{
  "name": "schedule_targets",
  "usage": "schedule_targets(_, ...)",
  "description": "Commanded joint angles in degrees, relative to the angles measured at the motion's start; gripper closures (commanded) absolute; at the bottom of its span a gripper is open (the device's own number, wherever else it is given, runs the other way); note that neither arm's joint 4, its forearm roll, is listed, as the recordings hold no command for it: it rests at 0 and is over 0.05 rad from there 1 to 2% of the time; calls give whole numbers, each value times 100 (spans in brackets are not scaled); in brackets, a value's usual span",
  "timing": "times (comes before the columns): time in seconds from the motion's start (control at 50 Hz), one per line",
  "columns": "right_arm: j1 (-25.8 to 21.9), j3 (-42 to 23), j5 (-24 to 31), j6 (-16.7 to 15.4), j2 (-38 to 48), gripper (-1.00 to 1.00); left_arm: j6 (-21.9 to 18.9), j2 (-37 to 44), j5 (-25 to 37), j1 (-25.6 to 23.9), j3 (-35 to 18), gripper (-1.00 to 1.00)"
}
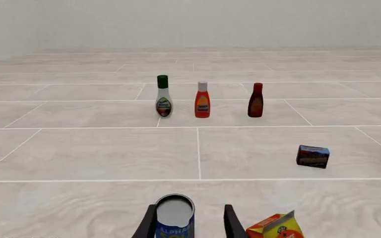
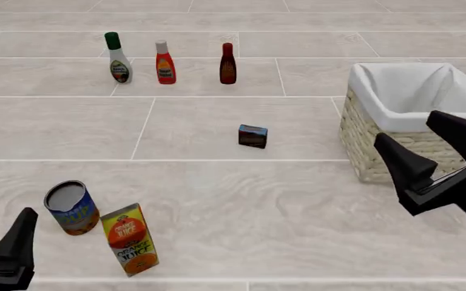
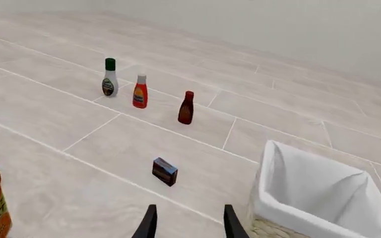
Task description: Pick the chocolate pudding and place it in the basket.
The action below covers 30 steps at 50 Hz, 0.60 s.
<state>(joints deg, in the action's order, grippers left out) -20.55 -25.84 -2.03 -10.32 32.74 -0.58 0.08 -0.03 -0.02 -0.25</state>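
Chocolate pudding (image 2: 252,136): small dark brown carton with a blue top edge, standing on the tabletop (image 2: 216,200) near its middle, touching nothing.
Basket (image 2: 363,151): woven straw with white cloth lining, to the right of the pudding and apart from it.
Right tool (image 2: 439,154): fingers spread, nothing between them; it hangs in front of the basket's near right part. The pudding lies to its left and farther out; in the right wrist view the carton sits ahead of the open fingers, a little off their line.
Left tool (image 1: 190,225): fingers spread, holding nothing, at the near left edge of the tabletop. The pudding lies well apart from it, forward and to the right.
Tin can (image 2: 71,207): blue label, upright, just ahead of the left tool.
Orange juice carton (image 2: 129,239): just beside the can, on its right.
Far row: white dressing bottle with green cap (image 2: 119,58), orange-red sauce bottle (image 2: 165,62), dark brown sauce bottle (image 2: 228,63), all upright, beyond the pudding.
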Motion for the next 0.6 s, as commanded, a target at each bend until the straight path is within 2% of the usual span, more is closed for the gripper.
schedule_targets(0.02, -332, -390, -276, -242, 768, -100, 40, 9, 10, 7, 4, -100)
schedule_targets(0.18, -542, -801, -346, -417, 1336, -100, 17, 2, 6, 5, 3, -100)
schedule_targets(0.38, -679, -1285, -324, -815, 1939, -100, 12, 1, 5, 6, 4, -100)
schedule_targets(0.46, -725, -1479, -274, -850, 2118, -100, -2, 1, -3, 5, 6, -100)
schedule_targets(0.6, -841, -1724, -435, -1053, 2600, -100, 32, 7, 6, 9, 9, -100)
